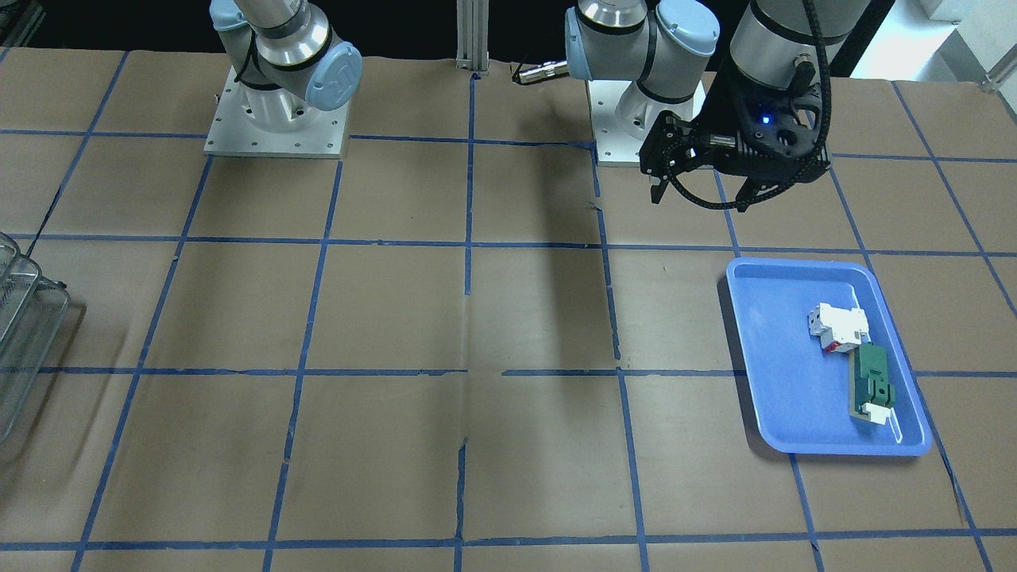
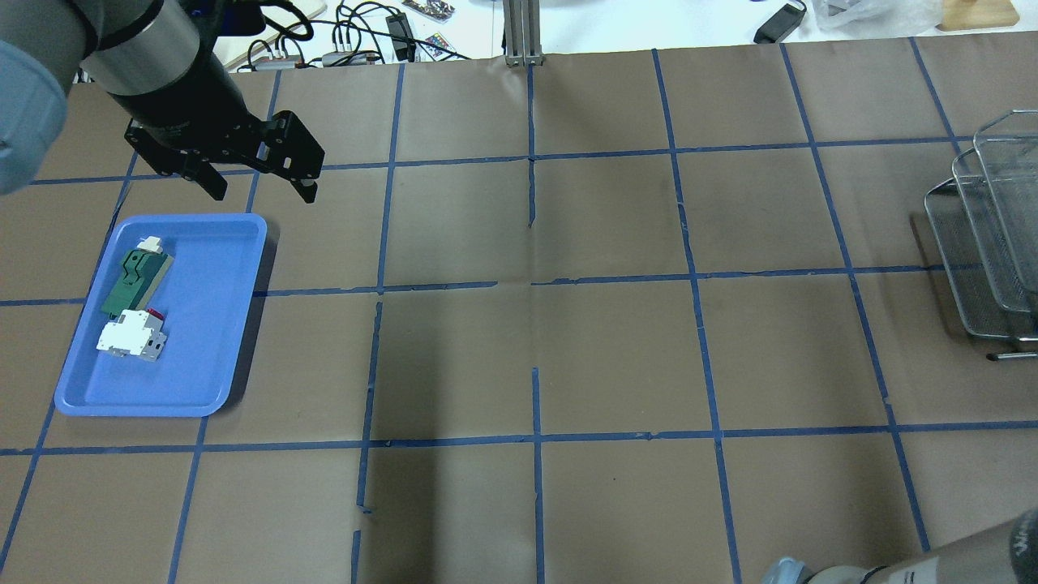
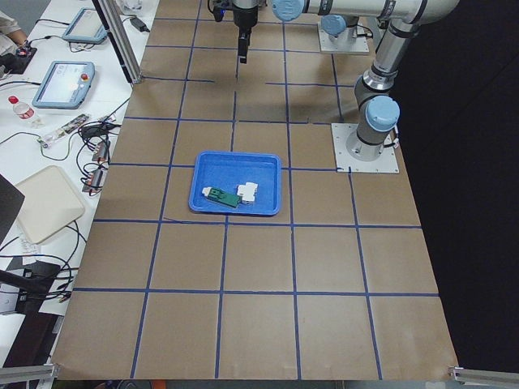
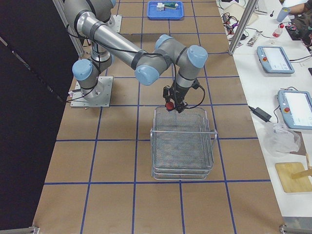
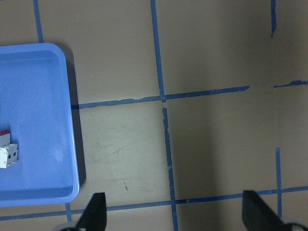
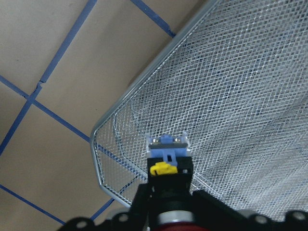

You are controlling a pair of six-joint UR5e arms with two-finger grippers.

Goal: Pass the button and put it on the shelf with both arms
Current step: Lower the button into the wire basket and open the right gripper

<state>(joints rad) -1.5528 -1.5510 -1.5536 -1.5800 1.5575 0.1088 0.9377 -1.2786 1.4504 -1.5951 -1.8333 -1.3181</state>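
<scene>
- We are seeing a blue tray [image 2: 215, 357] lying on the brown papered table [image 2: 616, 341].
- A white blocky part [image 2: 130, 336] and a green part [image 2: 135, 280] are lying inside, touching.

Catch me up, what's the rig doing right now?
The right pincer is shut on the button and holds it over a corner of the wire shelf, not yet set down. The left pincer is open and empty above the table beside the blue tray, which holds a white blocky part and a green part. The hand-over looks done; placing on the shelf is what remains.
</scene>
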